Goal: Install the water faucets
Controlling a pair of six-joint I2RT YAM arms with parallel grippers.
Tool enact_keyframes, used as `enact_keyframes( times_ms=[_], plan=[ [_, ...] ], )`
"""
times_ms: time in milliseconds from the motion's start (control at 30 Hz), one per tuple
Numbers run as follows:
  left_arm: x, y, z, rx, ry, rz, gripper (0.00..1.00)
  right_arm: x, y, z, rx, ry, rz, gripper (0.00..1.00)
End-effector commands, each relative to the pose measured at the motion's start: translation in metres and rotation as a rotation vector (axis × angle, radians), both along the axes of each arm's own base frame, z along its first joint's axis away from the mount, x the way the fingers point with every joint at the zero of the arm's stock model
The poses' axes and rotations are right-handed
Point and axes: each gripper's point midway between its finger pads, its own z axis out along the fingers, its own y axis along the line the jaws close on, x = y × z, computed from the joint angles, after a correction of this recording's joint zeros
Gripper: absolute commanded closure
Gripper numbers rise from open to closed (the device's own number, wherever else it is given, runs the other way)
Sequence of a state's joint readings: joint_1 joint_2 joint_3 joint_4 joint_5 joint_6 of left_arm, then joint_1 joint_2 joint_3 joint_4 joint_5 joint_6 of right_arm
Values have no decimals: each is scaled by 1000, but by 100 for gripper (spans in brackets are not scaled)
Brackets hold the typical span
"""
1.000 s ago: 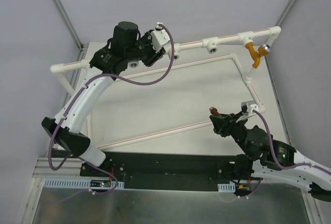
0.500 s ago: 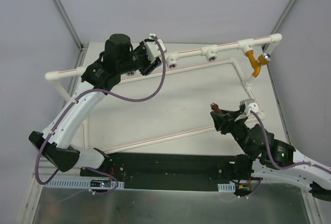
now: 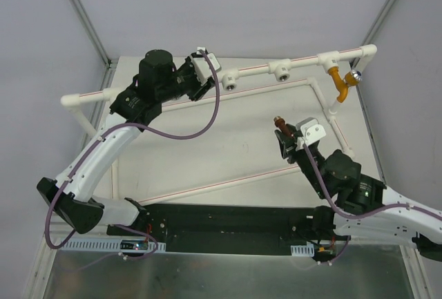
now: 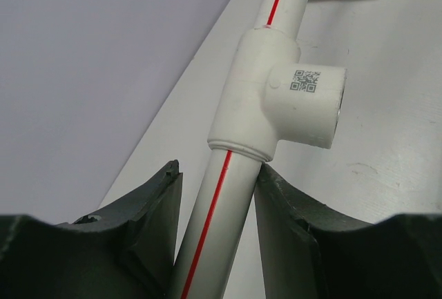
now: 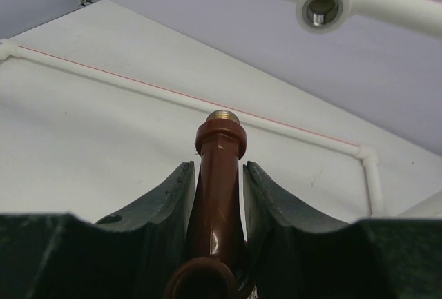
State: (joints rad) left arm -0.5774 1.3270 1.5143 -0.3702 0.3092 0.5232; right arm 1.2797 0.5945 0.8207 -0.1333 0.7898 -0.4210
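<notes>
The dark reddish-brown faucet (image 3: 280,124) is held in my right gripper (image 3: 284,137), which is shut on its body over the middle of the table. In the right wrist view the faucet (image 5: 221,148) points its brass threaded tip away, between the jaws of the right gripper (image 5: 215,169). A white tee socket (image 5: 321,7) sits above and to the right of the tip. The orange-yellow faucet (image 3: 339,80) hangs from the far right tee. My left gripper (image 3: 198,86) is shut on the white pipe (image 4: 217,195) just below a tee (image 4: 276,99).
The white pipe frame (image 3: 138,90) spans the back of the table, with two open tee sockets (image 3: 230,78) (image 3: 281,71). Lower red-striped pipes (image 3: 228,175) lie across the table. Grey walls stand on the left, right and back.
My right gripper has carried the reddish-brown faucet up, toward the back pipe. The left arm and the pipe frame shifted a little left earlier and have since held still.
</notes>
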Motion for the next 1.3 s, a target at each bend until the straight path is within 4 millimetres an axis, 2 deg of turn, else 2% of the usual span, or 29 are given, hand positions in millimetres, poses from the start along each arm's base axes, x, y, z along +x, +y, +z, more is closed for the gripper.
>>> enact_keyframes(
  times_ms=[0, 100, 167, 333, 400, 600, 733, 1267],
  plan=[
    [-63, 15, -129, 134, 568, 63, 100, 11, -18, 61, -11, -206, -64, 100],
    [-63, 14, -126, 122, 560, 61, 100, 18, -15, 71, -27, -252, -53, 100],
    [-64, 14, -125, 116, 562, 62, 100, 30, -18, 73, -26, -244, -81, 100],
    [-64, 13, -125, 109, 571, 59, 100, 74, -31, 58, -2, -153, -140, 100],
    [-65, 13, -125, 107, 573, 57, 100, 82, -38, 59, 23, -147, -149, 100],
    [-66, 14, -124, 97, 575, 59, 100, 81, -39, 61, 26, -197, -88, 100],
    [-67, 13, -123, 92, 581, 57, 100, 77, -31, 66, 46, -232, -30, 100],
    [-69, 12, -123, 85, 593, 53, 100, 93, -21, 75, 53, -272, -30, 100]
  ],
)
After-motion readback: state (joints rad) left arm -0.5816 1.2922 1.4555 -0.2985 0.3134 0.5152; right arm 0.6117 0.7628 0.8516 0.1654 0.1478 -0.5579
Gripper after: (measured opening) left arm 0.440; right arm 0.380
